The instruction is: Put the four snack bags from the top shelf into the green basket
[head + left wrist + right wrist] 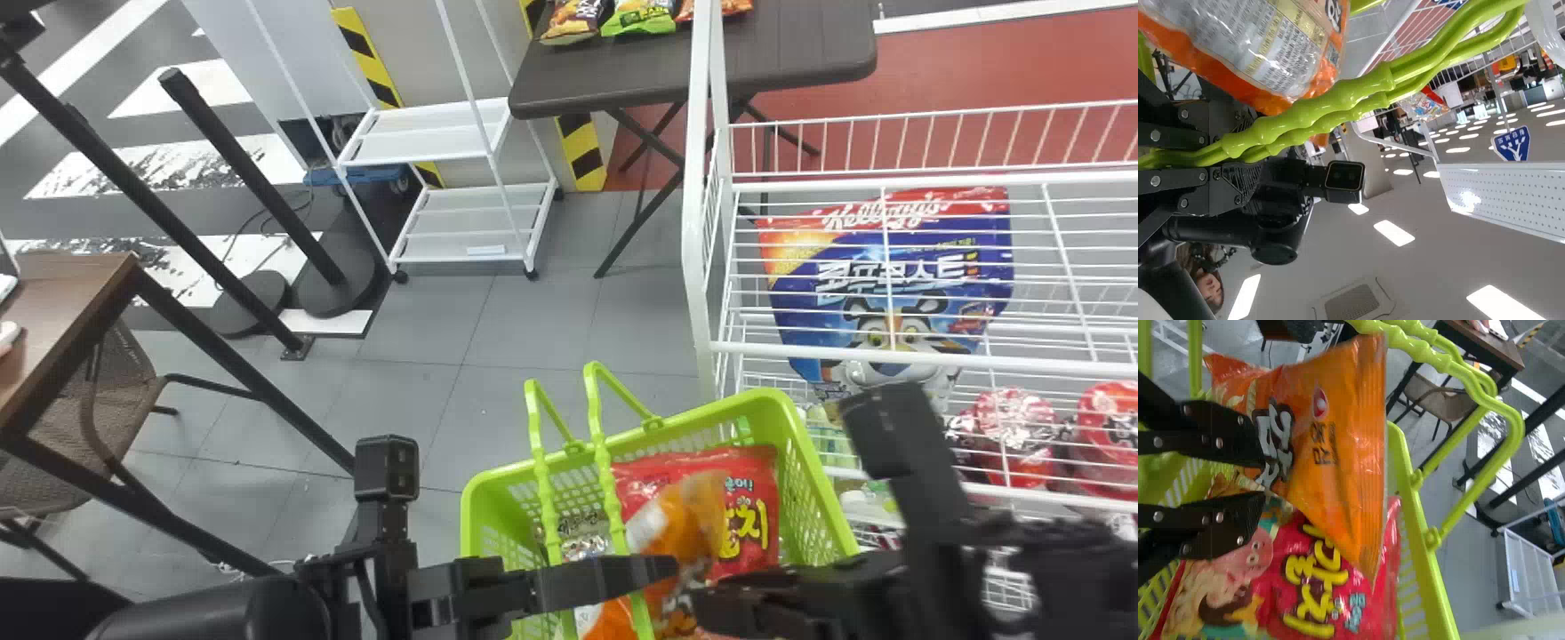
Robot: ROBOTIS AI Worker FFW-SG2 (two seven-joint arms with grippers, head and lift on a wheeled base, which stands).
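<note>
My left gripper (653,569) is shut on the handles of the green basket (796,427); in the left wrist view the handles (1338,100) run between the fingers of my left gripper (1205,157). An orange snack bag (685,524) hangs tilted over the basket, beside my right gripper (702,600). In the right wrist view, the orange bag (1338,447) lies past the tips of my right gripper (1261,480), whose fingers stand a little apart. A red snack bag (1305,580) lies below in the basket. Silver packaging (582,533) shows behind the handles.
A white wire rack (702,267) stands right of the basket, with a large blue cereal bag (898,258) and red packs (1018,436) inside. Behind are a dark table (782,44) with snack bags and a white cart (471,222). A brown table (62,311) is at left.
</note>
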